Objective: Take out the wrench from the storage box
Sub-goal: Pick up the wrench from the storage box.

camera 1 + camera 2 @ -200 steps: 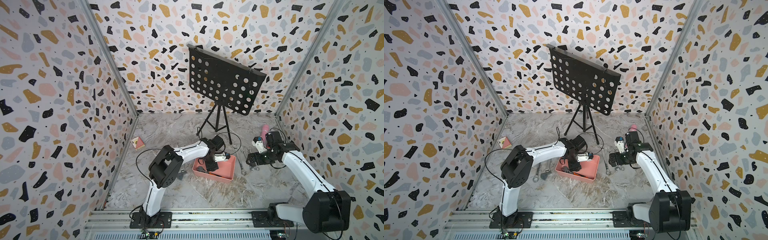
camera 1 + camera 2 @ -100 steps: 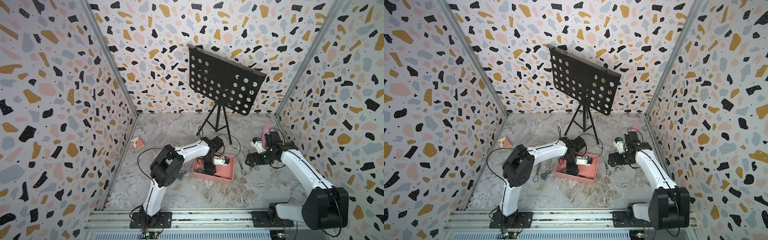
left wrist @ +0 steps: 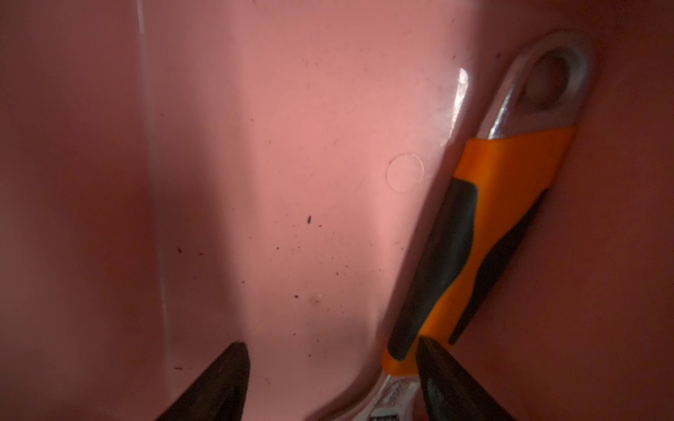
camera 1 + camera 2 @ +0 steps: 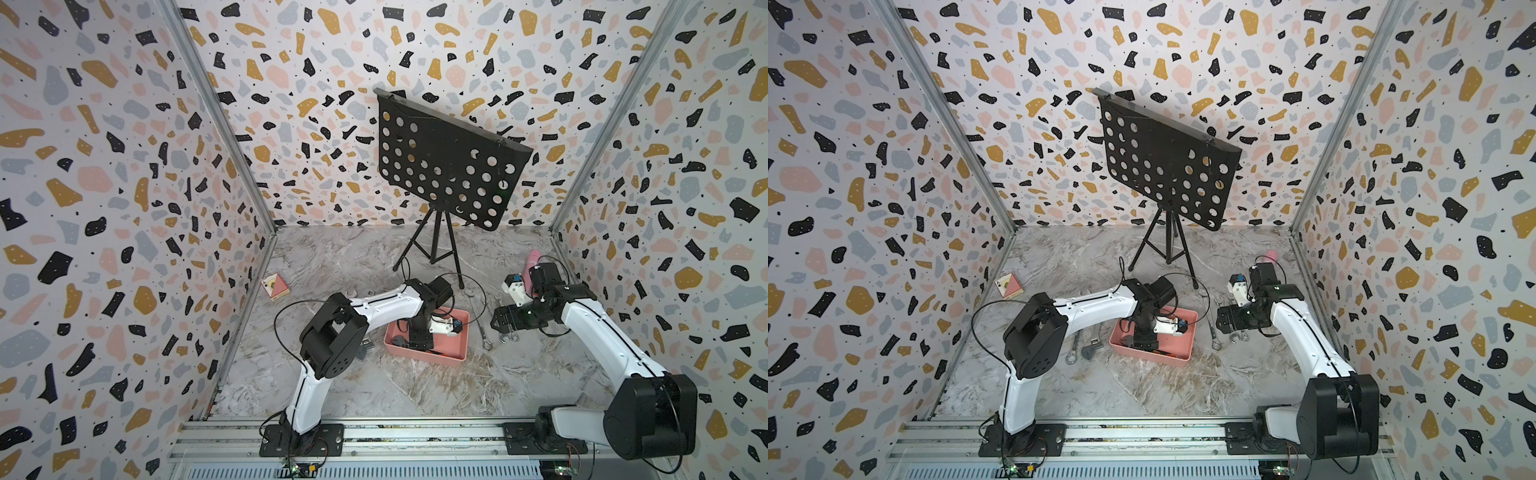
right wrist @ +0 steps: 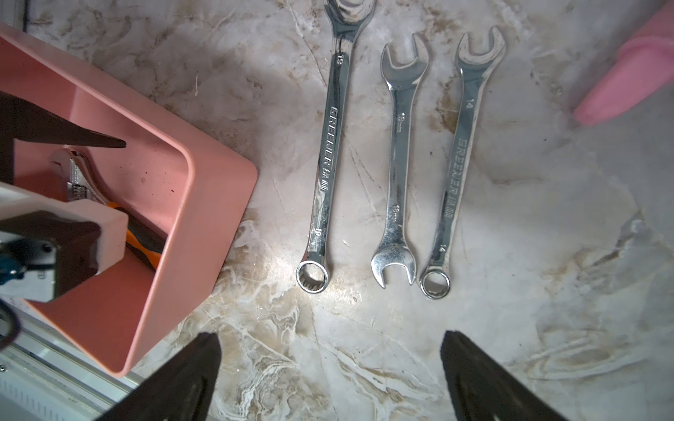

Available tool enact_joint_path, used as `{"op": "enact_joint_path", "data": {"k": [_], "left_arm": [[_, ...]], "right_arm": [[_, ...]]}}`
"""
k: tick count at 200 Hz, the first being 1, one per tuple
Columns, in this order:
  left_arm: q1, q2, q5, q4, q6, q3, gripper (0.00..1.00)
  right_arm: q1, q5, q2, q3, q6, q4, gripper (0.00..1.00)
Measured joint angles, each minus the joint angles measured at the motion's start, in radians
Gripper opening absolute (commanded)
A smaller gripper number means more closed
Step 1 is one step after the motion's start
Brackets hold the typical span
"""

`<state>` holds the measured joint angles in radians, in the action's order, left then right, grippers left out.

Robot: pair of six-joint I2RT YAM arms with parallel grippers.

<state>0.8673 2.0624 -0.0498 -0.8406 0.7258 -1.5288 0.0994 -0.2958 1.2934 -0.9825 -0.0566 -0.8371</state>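
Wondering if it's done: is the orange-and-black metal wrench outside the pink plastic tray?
No, the wrench lies inside the tray, along its wall.

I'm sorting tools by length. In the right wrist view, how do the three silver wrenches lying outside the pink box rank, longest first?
1. wrench marked 19: longest, even with its far end cut off by the frame.
2 and 3. wrench marked 14 and double open-ended wrench: nearly equal, too close to rank.
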Motion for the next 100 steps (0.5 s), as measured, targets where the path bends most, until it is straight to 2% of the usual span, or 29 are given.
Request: {"op": "enact_joint_path", "data": {"k": [63, 100], "left_arm": [[0.017, -0.002, 0.095, 0.012, -0.021, -0.023, 0.76], [0.016, 0.004, 0.190, 0.064, -0.042, -0.039, 0.76]], "right_arm": [[0.000, 0.000, 0.001, 0.000, 0.000, 0.000, 1.00], [0.000, -0.001, 0.001, 0.000, 0.000, 0.000, 1.00]]}}
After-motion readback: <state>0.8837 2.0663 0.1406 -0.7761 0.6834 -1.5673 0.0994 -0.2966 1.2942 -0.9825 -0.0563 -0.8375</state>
